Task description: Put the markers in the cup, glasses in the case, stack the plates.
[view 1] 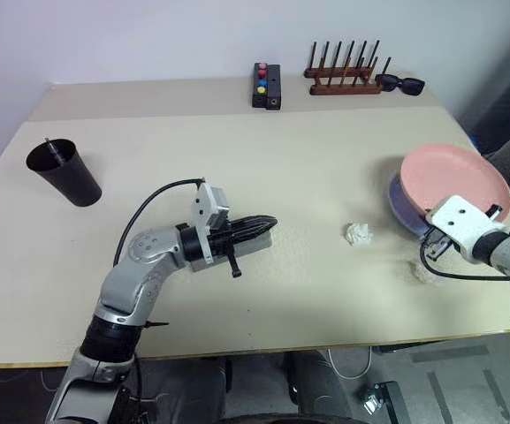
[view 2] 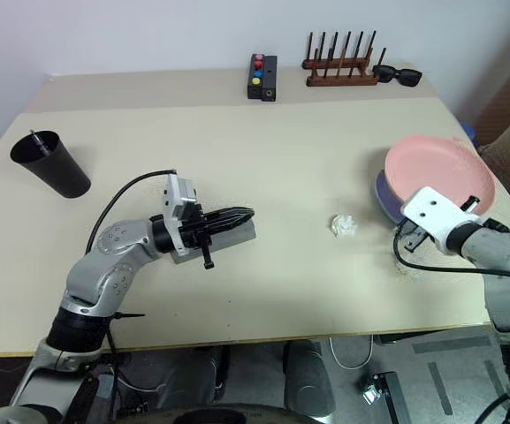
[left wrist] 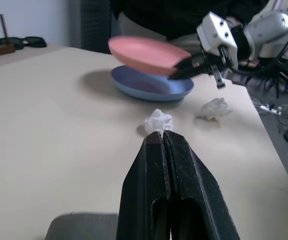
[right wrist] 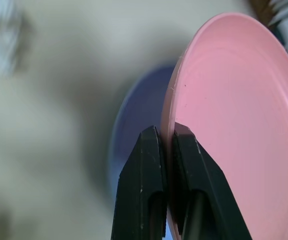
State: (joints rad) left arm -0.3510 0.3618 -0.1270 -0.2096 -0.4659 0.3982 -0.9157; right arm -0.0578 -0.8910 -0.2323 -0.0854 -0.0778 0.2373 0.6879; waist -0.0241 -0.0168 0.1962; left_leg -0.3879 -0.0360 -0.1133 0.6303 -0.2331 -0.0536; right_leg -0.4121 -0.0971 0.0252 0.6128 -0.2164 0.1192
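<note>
The black cup (view 1: 64,172) stands at the table's left with one thin marker (view 1: 51,147) sticking out of it. My left gripper (view 1: 262,224) is shut and empty, lying level just over the grey case (view 1: 256,243) at mid-table; the case's edge (left wrist: 79,225) shows under the fingers (left wrist: 183,175). At the right, my right gripper (right wrist: 166,132) is shut on the rim of the pink plate (view 1: 453,177). It holds that plate tilted over the blue plate (view 1: 403,210), which rests on the table. The glasses are in view.
Two crumpled paper wads (view 1: 357,233) (view 1: 422,270) lie near the plates. At the back stand a wooden peg rack (view 1: 343,78), black sunglasses (view 1: 401,85) and a black box with coloured buttons (view 1: 266,86). The table's right edge runs close to the plates.
</note>
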